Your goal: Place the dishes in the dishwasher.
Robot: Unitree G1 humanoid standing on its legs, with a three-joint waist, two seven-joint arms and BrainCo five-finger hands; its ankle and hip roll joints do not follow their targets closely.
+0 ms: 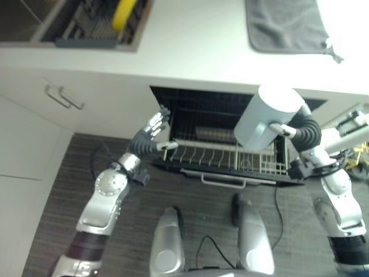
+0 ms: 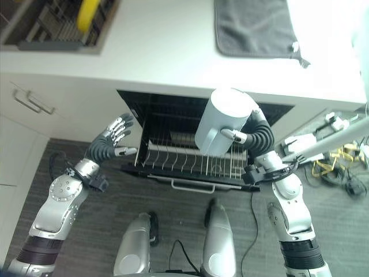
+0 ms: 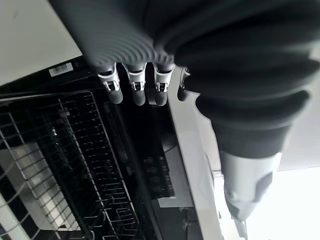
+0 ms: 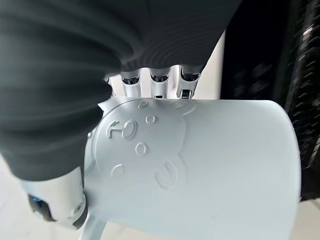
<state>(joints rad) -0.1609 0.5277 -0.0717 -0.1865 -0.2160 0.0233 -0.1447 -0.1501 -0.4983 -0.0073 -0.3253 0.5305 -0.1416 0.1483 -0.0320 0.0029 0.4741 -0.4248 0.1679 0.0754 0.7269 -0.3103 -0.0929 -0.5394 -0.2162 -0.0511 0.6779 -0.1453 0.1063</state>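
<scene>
My right hand (image 2: 245,137) is shut on a pale blue cup (image 1: 266,116), held tilted above the right part of the pulled-out dishwasher rack (image 1: 222,158). The right wrist view shows the cup (image 4: 200,170) close up, with fingers (image 4: 159,82) reaching behind its embossed side. The open dishwasher (image 2: 179,124) sits under the white counter (image 1: 190,46). My left hand (image 1: 154,131) hovers open at the rack's left end, fingers spread, touching nothing. Its fingers (image 3: 135,85) point past the wire rack (image 3: 90,165) toward the dishwasher's inner edge.
A grey towel (image 1: 285,24) lies on the counter at the back right. A sink basket (image 1: 95,23) at the back left holds a yellow item (image 1: 124,12). White cabinet doors with handles (image 1: 63,98) stand left of the dishwasher. Cables (image 2: 340,164) lie on the floor at the right.
</scene>
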